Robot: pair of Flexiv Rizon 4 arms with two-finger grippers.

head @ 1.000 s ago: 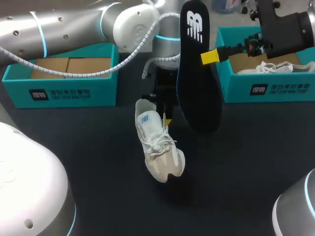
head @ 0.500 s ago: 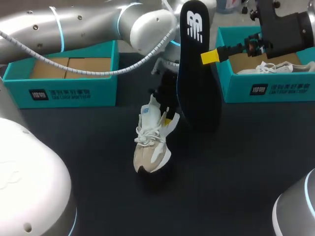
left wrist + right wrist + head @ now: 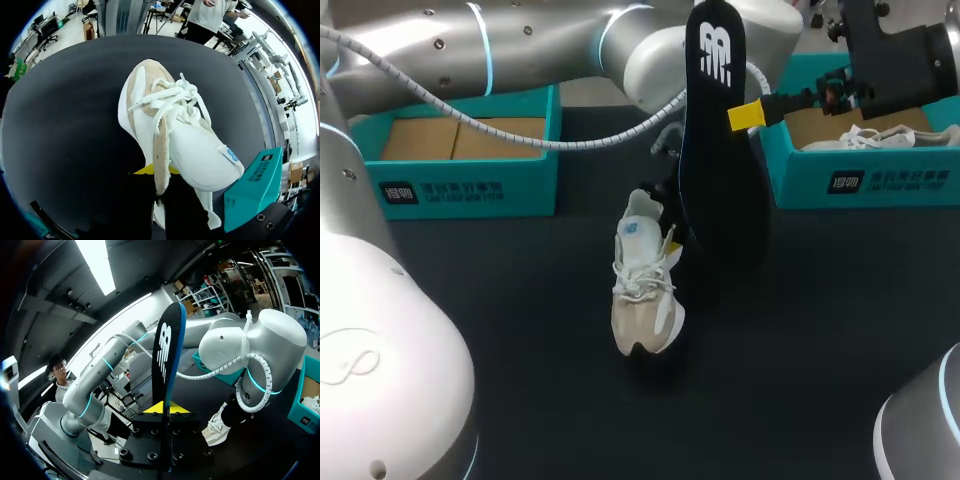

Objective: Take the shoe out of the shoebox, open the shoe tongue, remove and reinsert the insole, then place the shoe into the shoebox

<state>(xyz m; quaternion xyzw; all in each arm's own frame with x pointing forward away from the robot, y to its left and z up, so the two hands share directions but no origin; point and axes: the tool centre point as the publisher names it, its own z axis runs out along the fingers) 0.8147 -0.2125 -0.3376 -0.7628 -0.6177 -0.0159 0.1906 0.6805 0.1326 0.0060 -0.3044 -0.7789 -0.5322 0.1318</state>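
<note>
A white and beige shoe (image 3: 642,290) is at the middle of the table, toe toward the front edge. My left gripper (image 3: 669,240) is shut on the rim of its opening, near the heel. In the left wrist view the shoe (image 3: 170,130) stretches ahead of that gripper (image 3: 157,172), laces up and tongue toward the wrist. My right gripper (image 3: 747,115) is shut on the edge of the black insole (image 3: 720,150), which it holds upright just right of the shoe. From the right wrist, the insole (image 3: 167,355) rises from its gripper (image 3: 164,407), with the shoe (image 3: 220,427) beyond.
A teal shoebox (image 3: 850,180) at the back right holds another white shoe (image 3: 880,138). A second teal box (image 3: 450,185) stands at the back left, and its corner (image 3: 255,185) shows beside the left gripper. My left arm (image 3: 520,50) crosses the back of the table.
My left arm has swung to the right and turned the shoe, so its toe now points nearly straight to the front. The right arm and the insole have stayed in place.
</note>
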